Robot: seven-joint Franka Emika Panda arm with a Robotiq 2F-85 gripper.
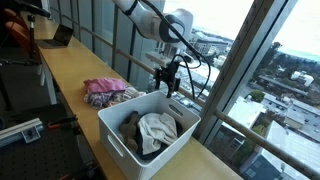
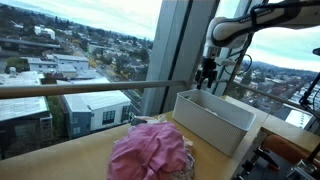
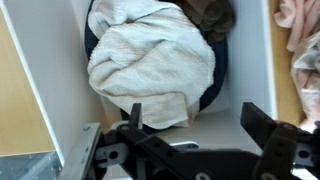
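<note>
Above the bin [image 1: 112,135], the gripper [image 1: 172,80] hangs wide open and empty; a white cloth [image 1: 157,130] lies inside the bin, pink clothes [image 1: 103,91] beside it, outside.

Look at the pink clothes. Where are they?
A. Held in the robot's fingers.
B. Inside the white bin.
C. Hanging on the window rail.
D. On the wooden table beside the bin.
D: the pink clothes lie in a heap on the wooden table, outside the white bin, which holds a cream cloth; the open fingers hold nothing.
</note>
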